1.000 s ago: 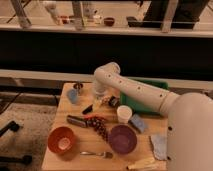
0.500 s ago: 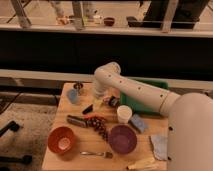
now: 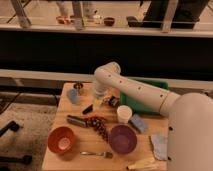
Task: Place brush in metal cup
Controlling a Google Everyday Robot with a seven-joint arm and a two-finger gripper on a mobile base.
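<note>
Unmoved since a moment ago, gripper (image 3: 101,101) hangs spread beside brush (image 3: 88,108); a low, centred pinch should precede lifting toward metal cup (image 3: 78,87).

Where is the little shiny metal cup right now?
In the camera view, the metal cup stands at the table's far left corner, just behind the pale blue cup; the gripper hangs to its right, above the table.
</note>
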